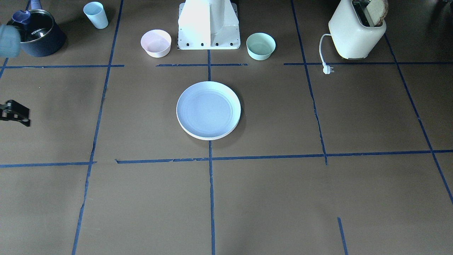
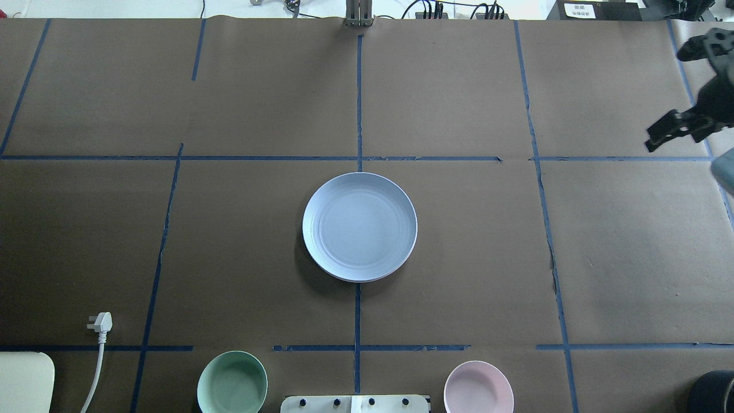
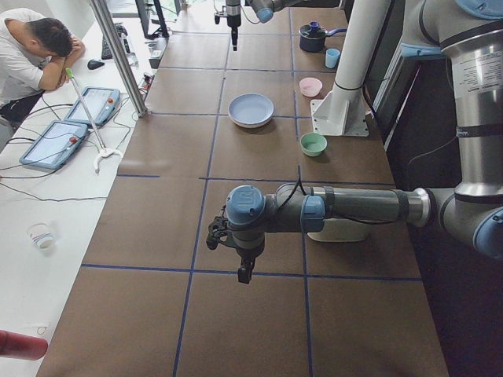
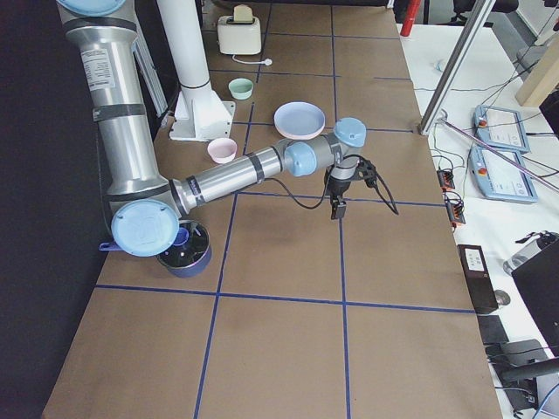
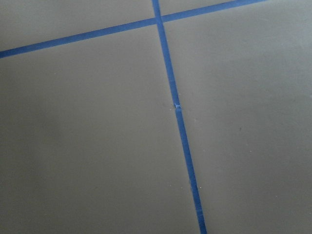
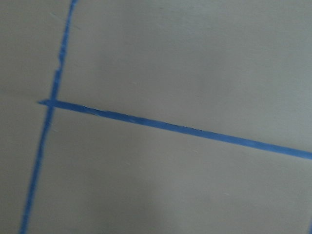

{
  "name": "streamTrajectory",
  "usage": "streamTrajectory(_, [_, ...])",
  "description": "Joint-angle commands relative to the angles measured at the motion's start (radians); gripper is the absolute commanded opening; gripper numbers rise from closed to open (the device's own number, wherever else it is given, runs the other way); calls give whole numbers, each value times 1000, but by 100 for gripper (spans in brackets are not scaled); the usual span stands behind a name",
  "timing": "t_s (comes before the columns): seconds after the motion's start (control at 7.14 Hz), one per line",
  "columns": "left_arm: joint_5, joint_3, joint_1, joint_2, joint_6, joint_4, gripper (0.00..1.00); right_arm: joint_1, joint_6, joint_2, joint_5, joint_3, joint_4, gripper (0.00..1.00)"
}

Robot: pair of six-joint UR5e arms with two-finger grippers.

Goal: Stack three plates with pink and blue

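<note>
The light blue plate [image 1: 208, 109] lies on top of a stack at the table's centre, also seen in the overhead view [image 2: 359, 226]. Pale rims of the plates beneath show at its near edge [image 1: 208, 137]; their colours are hard to tell. My right gripper [image 2: 659, 136] hangs above the table far to the right of the stack, seemingly open and empty; it also shows at the left edge of the front view [image 1: 21, 117]. My left gripper [image 3: 244, 271] shows only in the exterior left view, far from the plates, and I cannot tell if it is open or shut.
A small pink bowl [image 1: 156, 43] and a mint-green bowl [image 1: 261, 45] flank the robot base [image 1: 208, 24]. A toaster [image 1: 355, 33] with its loose plug [image 1: 327, 69], a blue cup [image 1: 96, 14] and a dark pot [image 1: 39, 33] stand along the robot's side.
</note>
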Motion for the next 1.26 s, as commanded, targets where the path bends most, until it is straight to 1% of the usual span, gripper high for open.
streamTrajectory(0.0, [-4, 18, -2, -4, 1, 2, 100, 201, -354, -145, 24, -3, -69, 100])
streamTrajectory(0.14, [5, 6, -4, 2, 3, 2, 100, 255, -385, -217, 24, -4, -66, 100])
streamTrajectory(0.28, [7, 13, -4, -2, 0, 2, 100, 277, -385, -283, 21, 6, -58, 100])
streamTrajectory(0.42, [8, 3, -7, 13, 1, -1, 100, 280, -373, -312, 21, 25, -58, 100])
streamTrajectory(0.56, [10, 4, -7, 14, 3, -2, 100, 280, -369, -317, 38, 31, -58, 100])
streamTrajectory(1.12, [7, 12, -5, 16, 7, 1, 100, 278, -369, -313, 41, 31, -57, 100])
